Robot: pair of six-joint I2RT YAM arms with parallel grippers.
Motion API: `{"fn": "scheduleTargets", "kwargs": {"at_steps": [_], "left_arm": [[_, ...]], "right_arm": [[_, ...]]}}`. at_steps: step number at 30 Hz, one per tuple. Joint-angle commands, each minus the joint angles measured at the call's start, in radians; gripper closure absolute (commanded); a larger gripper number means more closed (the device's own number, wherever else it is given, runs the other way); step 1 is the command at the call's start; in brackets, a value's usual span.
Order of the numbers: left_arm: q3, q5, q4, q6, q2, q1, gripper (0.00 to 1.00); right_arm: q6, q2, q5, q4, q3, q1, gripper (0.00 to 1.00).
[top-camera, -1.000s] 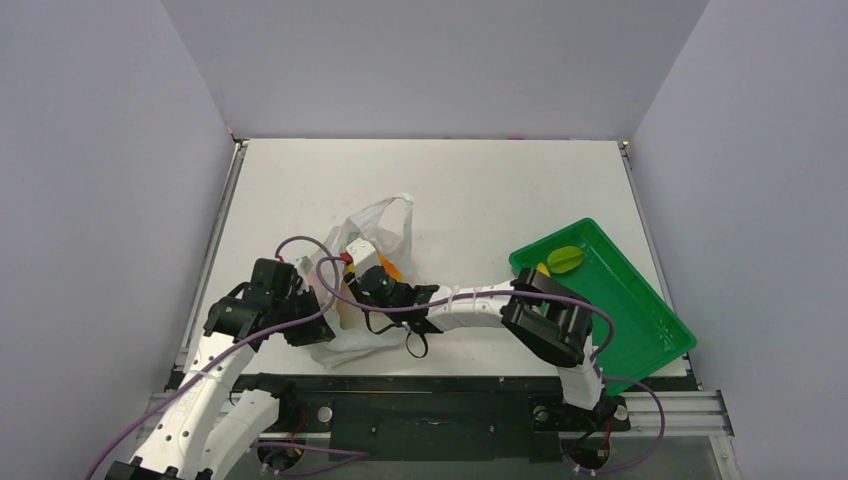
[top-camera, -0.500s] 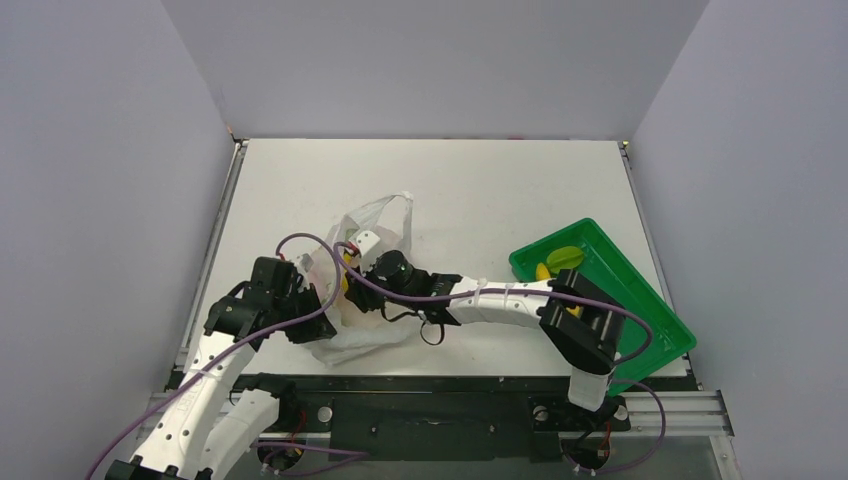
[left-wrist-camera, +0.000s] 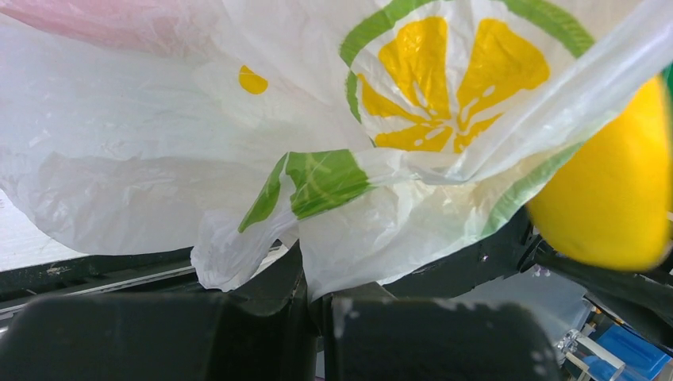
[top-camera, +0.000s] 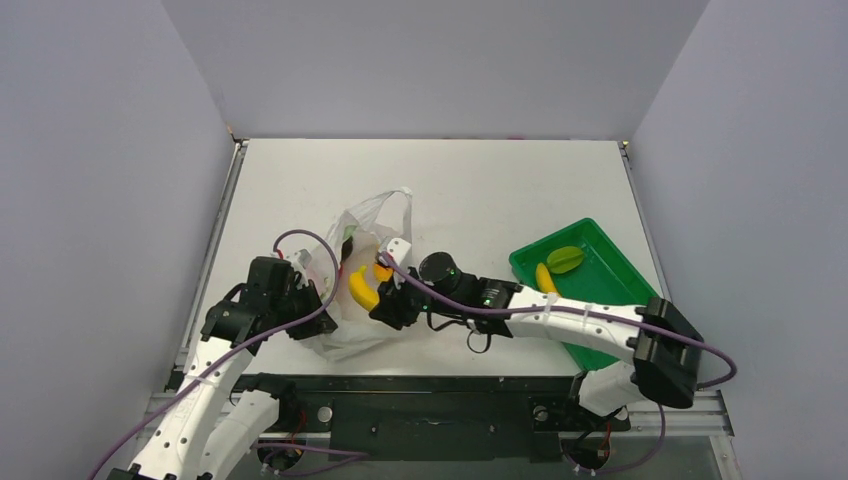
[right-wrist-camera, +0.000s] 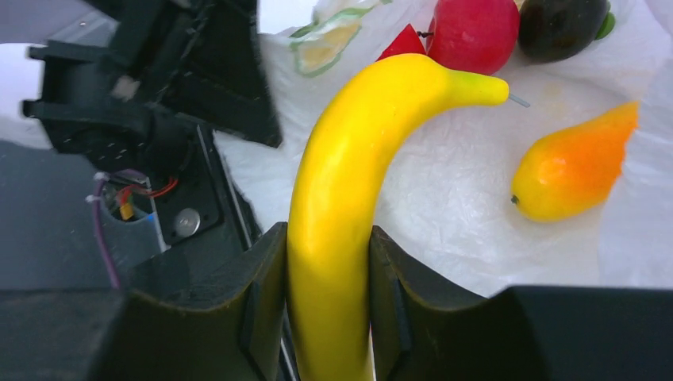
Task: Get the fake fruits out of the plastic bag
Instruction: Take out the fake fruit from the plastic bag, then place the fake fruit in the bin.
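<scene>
The white plastic bag [top-camera: 362, 330] lies crumpled at the table's near left, its mouth spread. My left gripper [top-camera: 306, 312] is shut on the bag's edge; in the left wrist view the film [left-wrist-camera: 238, 159] is pinched between the closed jaws [left-wrist-camera: 313, 274]. My right gripper [right-wrist-camera: 329, 274] is shut on a yellow banana [right-wrist-camera: 349, 182], held just over the bag's mouth [top-camera: 360, 288]. On the bag's film beyond it lie an orange-yellow pear [right-wrist-camera: 571, 167], a red apple [right-wrist-camera: 474, 32] and a dark purple piece [right-wrist-camera: 559, 24].
A green tray [top-camera: 612, 270] sits at the right, holding a second banana [top-camera: 545, 277] and a green starfruit [top-camera: 565, 259]. My right forearm stretches from the tray's near side to the bag. Grey walls close in the table.
My right gripper has drawn back toward the right and out of the bag with the banana, which now shows above the mouth. The left gripper has kept its pinch.
</scene>
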Motion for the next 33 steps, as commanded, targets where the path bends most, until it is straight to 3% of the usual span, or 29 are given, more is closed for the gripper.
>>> {"fn": "scheduleTargets", "kwargs": {"at_steps": [1,9,12,17,21,23,26,29,33], "left_arm": [[0.032,-0.007,0.057,0.003,-0.001,-0.001,1.0],[0.025,0.001,0.066,0.005,0.016,-0.001,1.0],[0.019,-0.001,0.064,0.003,0.01,0.0,1.0],[0.015,0.0,0.064,0.001,0.0,0.0,1.0],[0.012,0.002,0.063,0.0,-0.001,0.0,1.0],[0.011,0.003,0.061,0.0,-0.003,0.001,1.0],[0.011,0.005,0.061,0.001,-0.002,0.001,1.0],[0.011,0.007,0.064,0.002,0.004,0.0,1.0],[0.011,0.005,0.069,-0.001,0.011,0.001,1.0]], "right_arm": [[-0.034,-0.178,-0.019,0.008,-0.08,0.0,1.0],[-0.028,-0.468,0.085,0.038,-0.18,-0.066,1.0],[-0.012,-0.595,0.245,0.093,-0.272,-0.114,1.0],[0.13,-0.735,0.846,0.07,-0.391,-0.158,1.0],[0.304,-0.783,1.151,-0.083,-0.428,-0.287,1.0],[0.408,-0.781,1.188,-0.179,-0.438,-0.398,1.0],[0.519,-0.738,1.123,-0.267,-0.456,-0.585,1.0],[0.548,-0.634,1.005,-0.286,-0.462,-0.775,1.0],[0.551,-0.458,0.921,-0.327,-0.401,-0.901,1.0]]}}
